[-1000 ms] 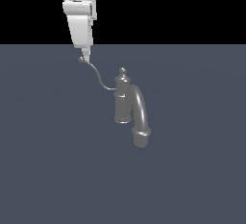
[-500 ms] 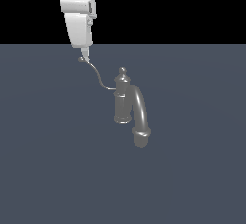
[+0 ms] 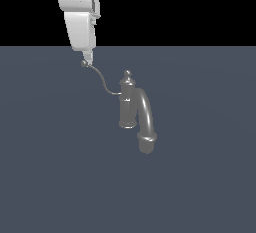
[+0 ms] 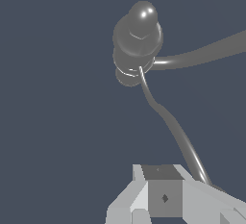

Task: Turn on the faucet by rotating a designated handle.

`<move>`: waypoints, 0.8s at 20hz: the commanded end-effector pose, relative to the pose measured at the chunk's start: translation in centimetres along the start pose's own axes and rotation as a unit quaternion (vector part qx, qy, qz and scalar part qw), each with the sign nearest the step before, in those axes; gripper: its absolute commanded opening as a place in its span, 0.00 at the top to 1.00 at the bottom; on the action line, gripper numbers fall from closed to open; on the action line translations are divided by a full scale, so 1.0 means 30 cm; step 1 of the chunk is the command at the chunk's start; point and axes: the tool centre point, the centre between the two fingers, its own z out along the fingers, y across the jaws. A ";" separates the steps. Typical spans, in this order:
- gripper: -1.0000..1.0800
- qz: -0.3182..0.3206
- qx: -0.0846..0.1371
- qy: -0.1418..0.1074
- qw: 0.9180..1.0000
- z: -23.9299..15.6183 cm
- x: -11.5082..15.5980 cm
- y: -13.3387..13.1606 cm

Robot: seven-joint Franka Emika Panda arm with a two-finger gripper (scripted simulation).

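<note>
The grey faucet (image 3: 128,104) stands on the dark floor with its knob finial up and its thick arched spout (image 3: 145,119) curving down toward the viewer. The thin S-curved handle (image 3: 101,81) runs from the post to a ball tip (image 3: 84,63) at the exterior view's upper left. My gripper (image 3: 87,57) hangs straight down with its fingers together, the tips right at the ball tip. In the wrist view the handle (image 4: 175,131) runs from the post (image 4: 138,35) down past the side of my gripper (image 4: 162,196); the ball tip is hidden there.
A flat dark grey floor (image 3: 200,187) surrounds the faucet, with nothing else on it. The background behind is black.
</note>
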 end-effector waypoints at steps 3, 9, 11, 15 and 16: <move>1.00 0.000 -0.003 0.001 1.000 0.001 0.000 0.057; 1.00 0.000 -0.003 0.001 1.000 0.000 0.001 0.122; 1.00 0.000 -0.003 0.001 1.000 0.000 0.002 0.144; 1.00 0.004 0.007 0.001 1.000 -0.022 0.037 0.132; 1.00 0.004 0.007 0.001 1.000 -0.021 0.045 0.142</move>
